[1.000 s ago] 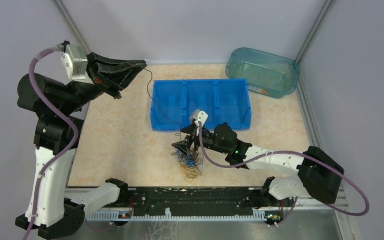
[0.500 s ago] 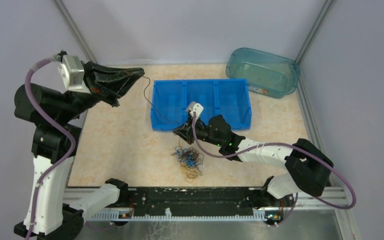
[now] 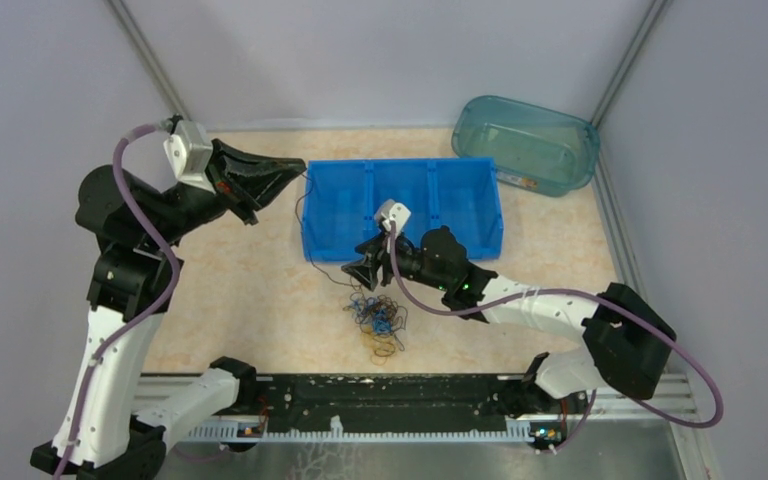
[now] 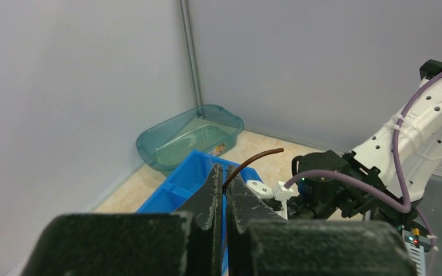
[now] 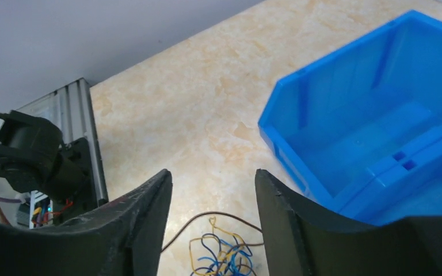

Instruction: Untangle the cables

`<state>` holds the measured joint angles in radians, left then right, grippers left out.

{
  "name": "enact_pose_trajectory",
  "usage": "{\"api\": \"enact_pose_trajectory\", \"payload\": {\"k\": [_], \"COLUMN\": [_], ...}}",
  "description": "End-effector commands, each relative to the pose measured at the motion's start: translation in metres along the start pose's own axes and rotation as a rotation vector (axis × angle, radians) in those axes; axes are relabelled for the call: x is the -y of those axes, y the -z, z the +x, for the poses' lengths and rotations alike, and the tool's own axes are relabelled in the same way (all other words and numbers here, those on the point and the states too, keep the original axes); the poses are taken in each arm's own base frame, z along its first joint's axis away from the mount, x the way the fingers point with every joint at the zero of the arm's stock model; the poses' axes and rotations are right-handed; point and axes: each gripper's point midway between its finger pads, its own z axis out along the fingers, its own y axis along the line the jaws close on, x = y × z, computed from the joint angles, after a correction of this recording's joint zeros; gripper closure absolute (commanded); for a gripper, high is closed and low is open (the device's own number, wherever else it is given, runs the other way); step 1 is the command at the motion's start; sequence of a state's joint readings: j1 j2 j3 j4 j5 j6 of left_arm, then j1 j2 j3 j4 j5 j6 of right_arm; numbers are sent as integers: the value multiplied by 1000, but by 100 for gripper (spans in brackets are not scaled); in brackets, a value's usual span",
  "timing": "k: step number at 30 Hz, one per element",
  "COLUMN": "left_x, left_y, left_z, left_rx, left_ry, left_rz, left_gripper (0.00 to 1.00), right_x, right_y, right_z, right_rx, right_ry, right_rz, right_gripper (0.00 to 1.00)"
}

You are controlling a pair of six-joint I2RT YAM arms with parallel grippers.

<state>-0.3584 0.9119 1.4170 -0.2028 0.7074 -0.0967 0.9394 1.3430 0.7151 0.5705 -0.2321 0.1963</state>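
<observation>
The left gripper [image 3: 298, 172] sits in the upper left of the top view, its tip just beside the left end of the blue bin [image 3: 340, 252]. In the left wrist view its jaws are pressed together on a thin brown cable [image 4: 259, 155], whose short free end sticks up past the fingertips and curves to the right. From above, that brown cable [image 3: 322, 270] hangs from the tip, passes the bin's near left corner and runs across the table [image 3: 240, 280] toward the tangle of cables [image 3: 378, 320], which lies in the lower centre of the frame, in front of the bin. Whether the brown cable is knotted into the tangle cannot be told. The right gripper [image 3: 360, 272] is at the centre of the top view, between the bin's front wall and the upper edge of the tangle. Its jaws stand apart with nothing between them; the right wrist view shows the table and the brown cable through the gap [image 5: 213, 178], with blue and yellow loops of the tangle [image 5: 221, 256] at the bottom edge. A green tub [image 3: 480, 150] sits in the upper right corner.
</observation>
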Motion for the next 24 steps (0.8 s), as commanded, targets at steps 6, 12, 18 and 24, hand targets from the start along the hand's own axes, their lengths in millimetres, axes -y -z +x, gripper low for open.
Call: {"api": "enact_pose_trajectory", "payload": {"k": [6, 12, 18, 24], "left_x": [-6, -7, -7, -7], "left_y": [5, 4, 3, 3], "left_z": [-68, -75, -75, -75], "left_rx": [153, 165, 165, 160], "left_ry": [-211, -222, -219, -219], "left_rz": [-73, -77, -75, -75], "left_gripper": [99, 98, 98, 98], "right_x": [52, 40, 1, -20], "right_y": [40, 43, 23, 0], "right_z": [1, 4, -2, -2], "right_rx": [80, 71, 69, 43], "right_ry": [-3, 37, 55, 59], "right_rz": [234, 144, -104, -191], "right_gripper": [19, 15, 23, 30]}}
